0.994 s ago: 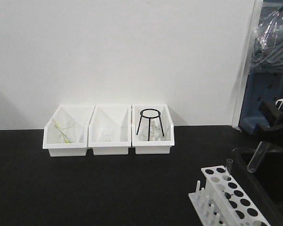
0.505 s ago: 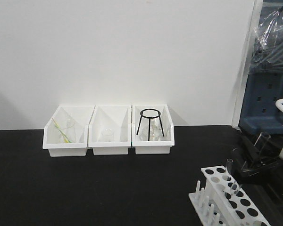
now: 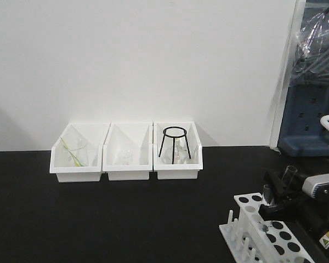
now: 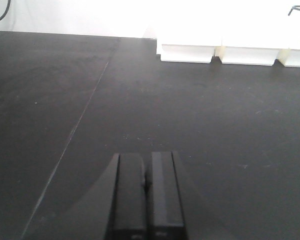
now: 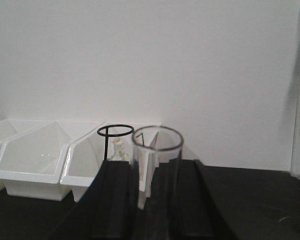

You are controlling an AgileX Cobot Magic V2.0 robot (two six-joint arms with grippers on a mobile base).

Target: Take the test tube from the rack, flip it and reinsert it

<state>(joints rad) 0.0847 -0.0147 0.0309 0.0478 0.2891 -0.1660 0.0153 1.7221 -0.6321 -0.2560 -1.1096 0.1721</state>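
At the left, low over the bare black surface (image 4: pixel 200 110), the left jaws lie level and pressed together on nothing. Open room runs ahead of them to the three white bins (image 3: pixel 128 164) lined along the wall. A black wire tripod (image 3: pixel 174 143) stands in the rightmost bin. At the lower right, the right jaws reach in from the side, clamped on a clear test tube (image 3: pixel 289 174) held mouth up, near the far end of the white rack (image 3: pixel 263 227).
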